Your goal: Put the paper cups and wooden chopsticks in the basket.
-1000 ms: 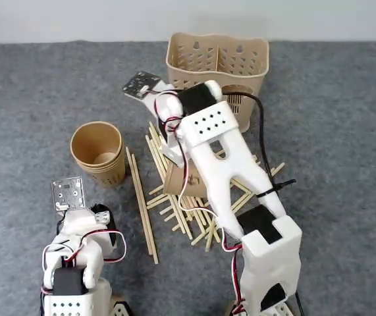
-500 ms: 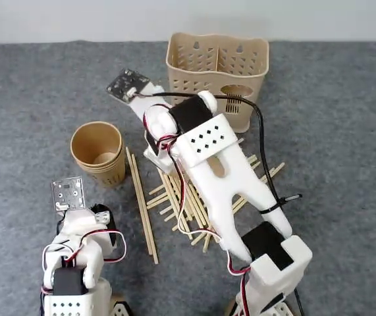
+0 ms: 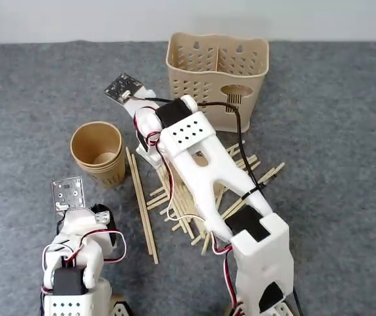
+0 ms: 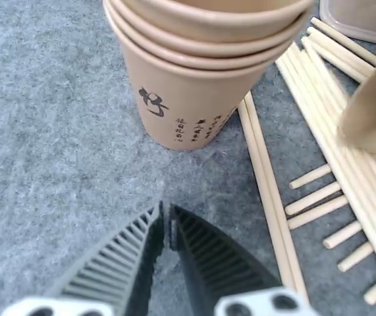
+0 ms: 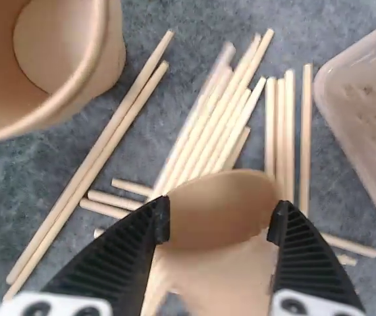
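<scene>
A stack of brown paper cups (image 3: 97, 151) stands upright left of centre, also seen close up as the cup stack (image 4: 188, 85). Wooden chopsticks (image 3: 174, 197) lie scattered in a pile under the right arm. My right gripper (image 5: 217, 220) is shut on a single paper cup (image 5: 217, 201), held just above the chopsticks (image 5: 227, 125) and beside the cup stack (image 5: 43, 59). The same held cup (image 4: 372, 118) appears at the edge of the left wrist view. My left gripper (image 4: 166, 217) is shut and holds nothing, low over the mat a short way before the stack.
The beige slotted basket (image 3: 217, 66) stands at the back, its wall (image 5: 365, 125) close to the held cup. A pair of long chopsticks (image 3: 141, 204) lies between the two arms. Grey mat lies open to the far left and right.
The right arm has swung left and away from the basket with the cup, ending beside the cup stack. The left arm has not moved.
</scene>
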